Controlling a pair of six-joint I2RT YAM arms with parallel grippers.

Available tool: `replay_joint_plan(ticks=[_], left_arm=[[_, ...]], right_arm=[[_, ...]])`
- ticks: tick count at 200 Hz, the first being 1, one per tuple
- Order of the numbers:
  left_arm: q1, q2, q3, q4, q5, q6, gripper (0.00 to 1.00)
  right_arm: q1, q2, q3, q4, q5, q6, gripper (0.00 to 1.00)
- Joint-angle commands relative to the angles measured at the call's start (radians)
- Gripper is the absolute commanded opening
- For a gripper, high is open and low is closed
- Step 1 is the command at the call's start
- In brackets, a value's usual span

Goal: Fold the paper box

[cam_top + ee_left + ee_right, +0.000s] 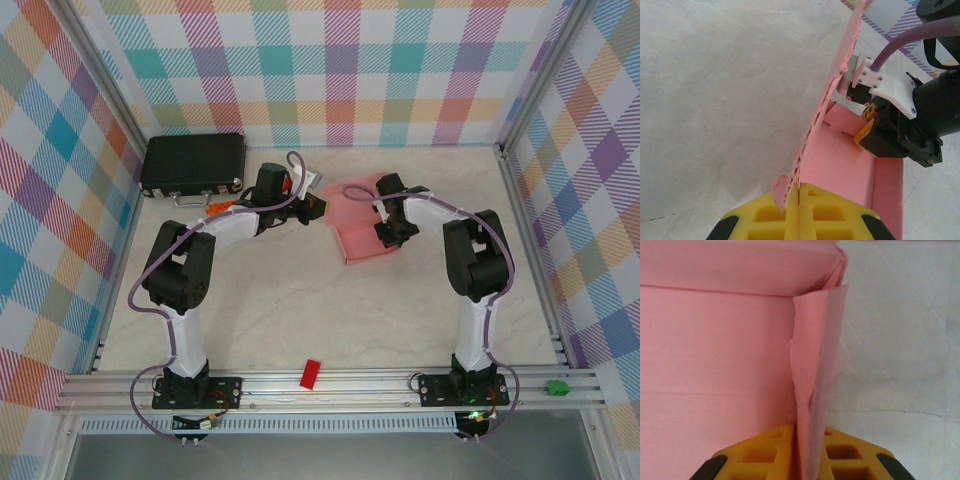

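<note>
The paper box (362, 245), half formed in pink card, sits just toward 1 o'clock from the middle of the counter (300, 310), with its floor flat and its walls partly raised.

The left tool (318, 207) reaches it from 9 o'clock. In the left wrist view, the yellow fingers (765, 217) of this tool (798, 195) are pressed together on the bottom end of a long upright wall of the box (840, 165). The wall's scalloped, tabbed edge runs away toward 1 o'clock. The right tool (870, 130) stands at the 3 o'clock end of the box, astride its edge.

The right tool (393, 235) comes in from 3 o'clock. Its wrist view shows this tool (807, 432) straddling a narrow standing flap of the box (715, 340) at a corner. The box floor lies at 9 o'clock of the flap, a raised wall crosses at 12 o'clock, and bare counter lies at 3 o'clock.

Open counter spreads wide at 6 o'clock of the box, between the two arms. A narrower strip runs at 12 o'clock up to the back wall. A black case (193, 165) lies well apart in the 10 o'clock corner, and a small red block (311, 373) rests on the near rail at 6 o'clock.
</note>
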Motion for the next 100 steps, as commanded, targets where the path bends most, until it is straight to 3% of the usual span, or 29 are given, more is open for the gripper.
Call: replay_joint_plan(ticks=[1, 63, 100], left_arm=[[0.002, 0.011, 0.029, 0.010, 0.025, 0.004, 0.00], [0.002, 0.009, 0.025, 0.008, 0.022, 0.007, 0.00], [0.002, 0.008, 0.025, 0.006, 0.014, 0.007, 0.00]], right_arm=[[0.011, 0.066, -0.013, -0.140, 0.039, 0.014, 0.15], [0.032, 0.103, 0.036, -0.215, 0.161, 0.041, 0.12], [0.041, 0.119, 0.049, -0.226, 0.211, 0.057, 0.16]])
